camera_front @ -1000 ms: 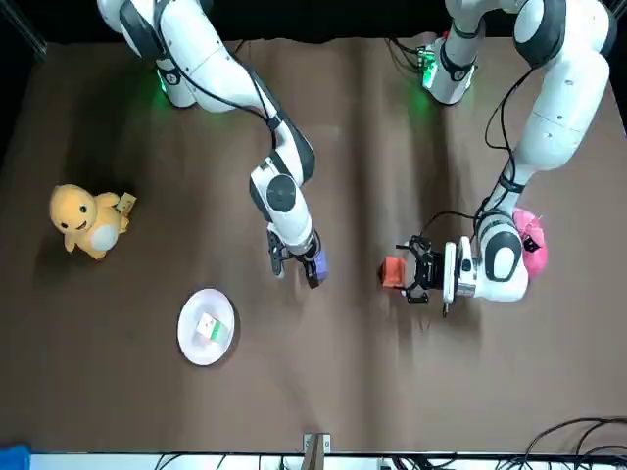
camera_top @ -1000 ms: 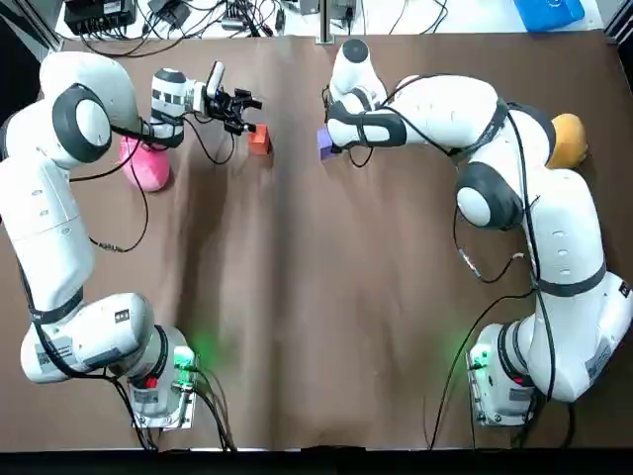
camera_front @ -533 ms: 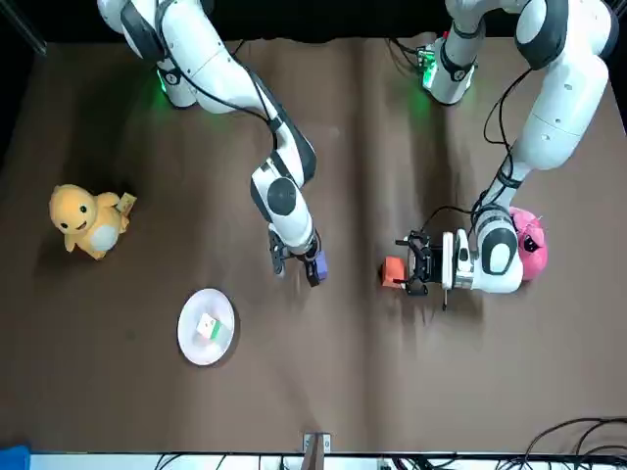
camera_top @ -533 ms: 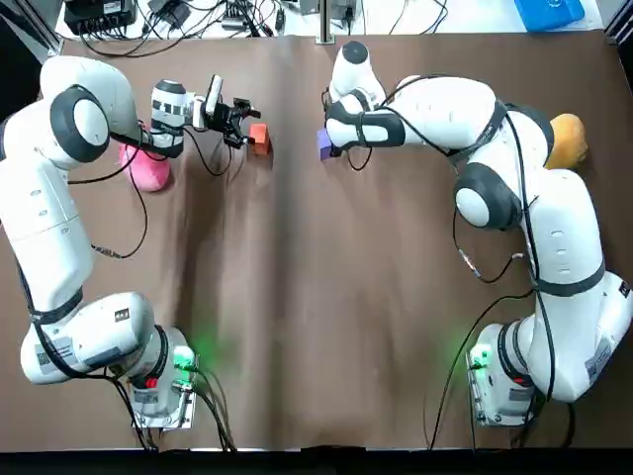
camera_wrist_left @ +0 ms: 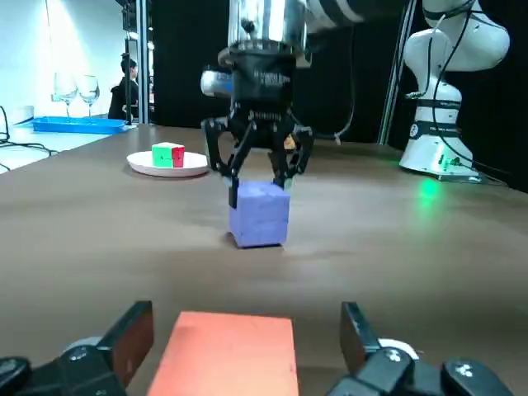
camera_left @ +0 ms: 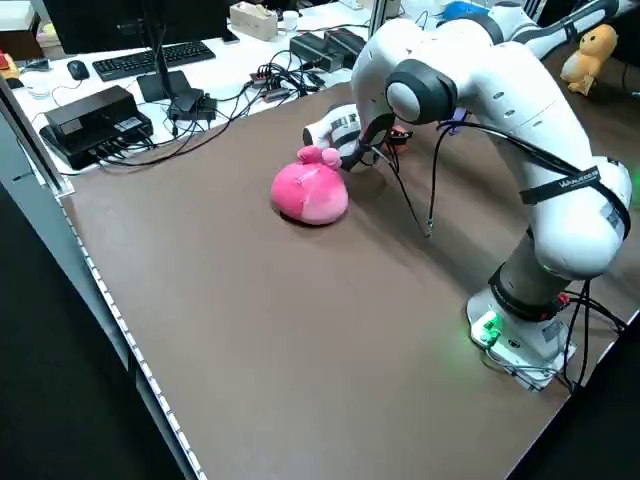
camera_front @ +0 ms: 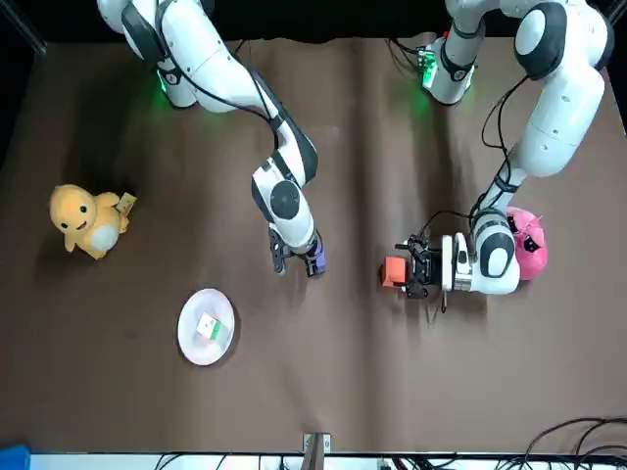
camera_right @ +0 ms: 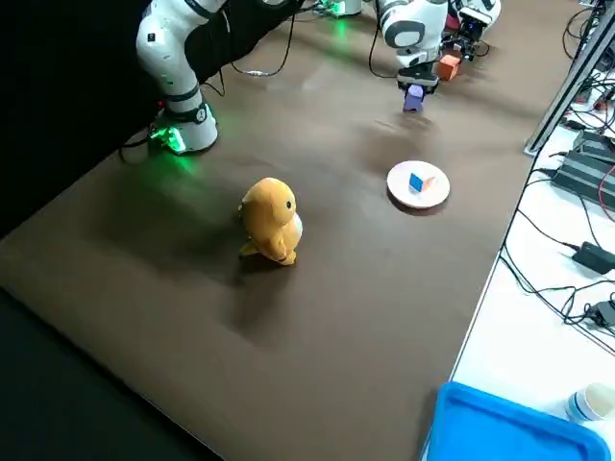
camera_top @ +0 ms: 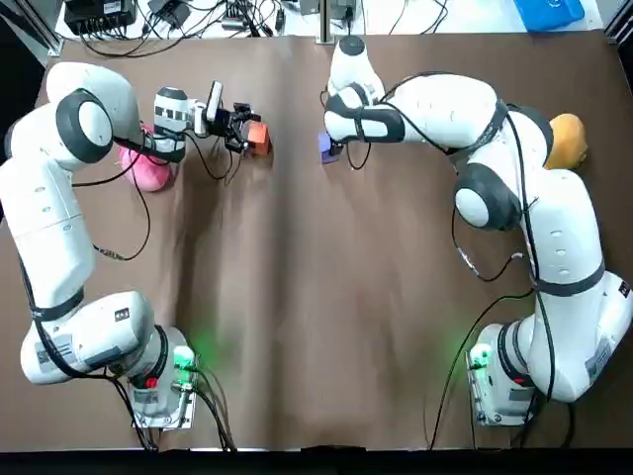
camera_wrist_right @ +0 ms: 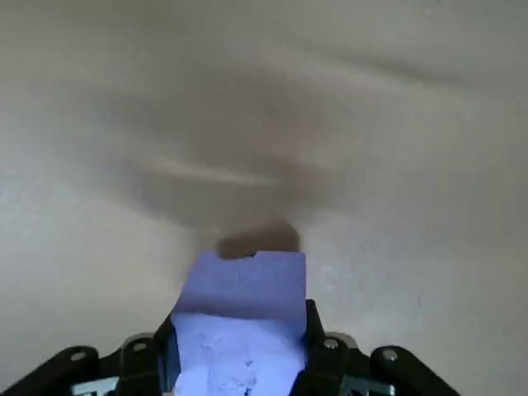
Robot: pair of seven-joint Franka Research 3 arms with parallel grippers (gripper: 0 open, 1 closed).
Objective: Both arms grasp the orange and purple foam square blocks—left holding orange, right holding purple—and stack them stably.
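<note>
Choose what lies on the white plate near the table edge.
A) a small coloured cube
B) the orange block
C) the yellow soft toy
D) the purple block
A: a small coloured cube sits on the white plate, and nothing else is on it.

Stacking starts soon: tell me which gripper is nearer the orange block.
Left. The left gripper straddles the orange block, open with gaps on both sides; the right gripper sits well apart from it, closed on the purple block.
</note>
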